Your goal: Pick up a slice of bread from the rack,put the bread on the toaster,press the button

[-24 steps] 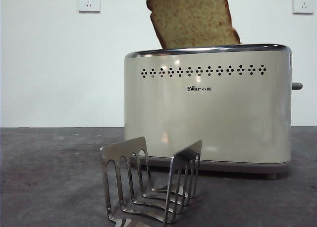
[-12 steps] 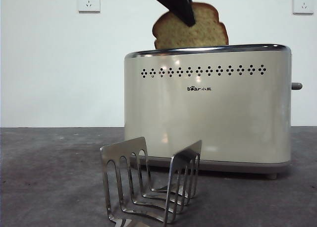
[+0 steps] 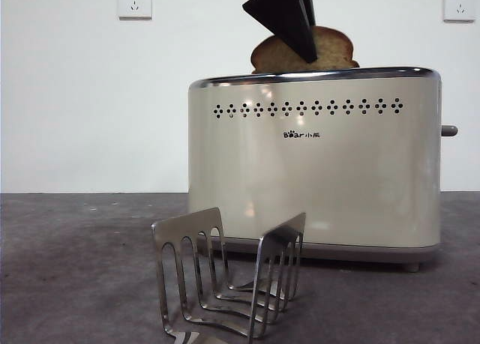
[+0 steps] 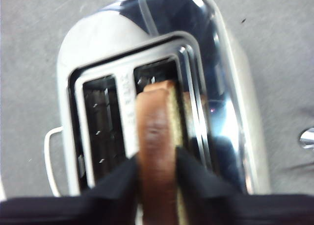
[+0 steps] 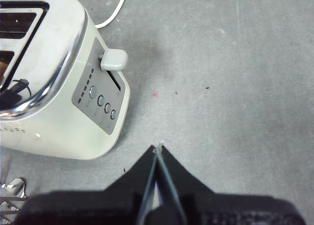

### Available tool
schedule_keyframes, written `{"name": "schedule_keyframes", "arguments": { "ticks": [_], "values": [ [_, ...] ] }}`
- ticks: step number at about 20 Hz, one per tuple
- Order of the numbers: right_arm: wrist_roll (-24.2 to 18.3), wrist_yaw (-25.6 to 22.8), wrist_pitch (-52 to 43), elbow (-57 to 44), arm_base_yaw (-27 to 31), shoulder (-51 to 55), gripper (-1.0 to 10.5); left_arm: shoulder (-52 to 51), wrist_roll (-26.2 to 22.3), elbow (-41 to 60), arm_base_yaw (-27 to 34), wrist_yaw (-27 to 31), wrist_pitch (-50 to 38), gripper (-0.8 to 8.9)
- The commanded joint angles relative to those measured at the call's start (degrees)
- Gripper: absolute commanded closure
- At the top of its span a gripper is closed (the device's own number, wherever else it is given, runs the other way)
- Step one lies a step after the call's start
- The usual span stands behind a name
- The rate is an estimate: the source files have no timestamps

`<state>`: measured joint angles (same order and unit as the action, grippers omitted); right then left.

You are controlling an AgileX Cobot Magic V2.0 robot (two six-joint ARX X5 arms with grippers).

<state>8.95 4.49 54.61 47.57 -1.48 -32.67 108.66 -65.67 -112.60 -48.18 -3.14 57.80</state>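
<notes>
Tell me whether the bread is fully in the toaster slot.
Not fully: the slice of bread pokes above the toaster rim, left gripper gripping it.

Table (image 3: 82,269): dark grey, speckled.
Wall (image 3: 90,112): white.
Sockets: left one (image 3: 135,1), right one (image 3: 458,4), both high.
Cord (image 5: 110,14): white, on table.

The grey table (image 3: 90,269) carries the toaster (image 3: 315,164), with the rack (image 3: 225,276) standing before it.

Bare test-bench setting, plain white wall (image 3: 75,97), two wall sockets (image 3: 135,1), grey tabletop (image 3: 75,269)
</notes>
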Motion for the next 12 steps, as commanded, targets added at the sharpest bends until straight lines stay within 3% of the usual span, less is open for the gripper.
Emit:
{"name": "schedule_keyframes", "arguments": {
  "ticks": [1, 5, 8, 10, 12],
  "values": [
    [-0.83, 0.04, -0.13, 0.07, 0.02, 0.15, 9.5, 0.90, 2.03, 0.20, -0.13, 0.20, 0.42, 4.01],
    [-1.75, 0.02, -0.11, 0.07, 0.02, 0.15, 9.5, -3.10, 3.21, 0.20, -0.13, 0.20, -0.07, 4.01],
    [-1.70, 0.02, 0.70, 0.07, 0.02, 0.13, 9.5, -9.31, 6.93, 0.20, -0.13, 0.17, -0.07, 4.03],
    [-1.70, 0.00, 1.57, 0.07, 0.02, -0.26, 9.5, -13.55, 13.97, 0.20, -0.52, 0.17, 0.07, 4.06],
    [-1.70, 0.04, 1.18, 0.07, 0.02, -1.33, 9.5, -17.35, 25.09, 0.20, -0.96, 0.15, 1.33, 4.35]
  ]
}}
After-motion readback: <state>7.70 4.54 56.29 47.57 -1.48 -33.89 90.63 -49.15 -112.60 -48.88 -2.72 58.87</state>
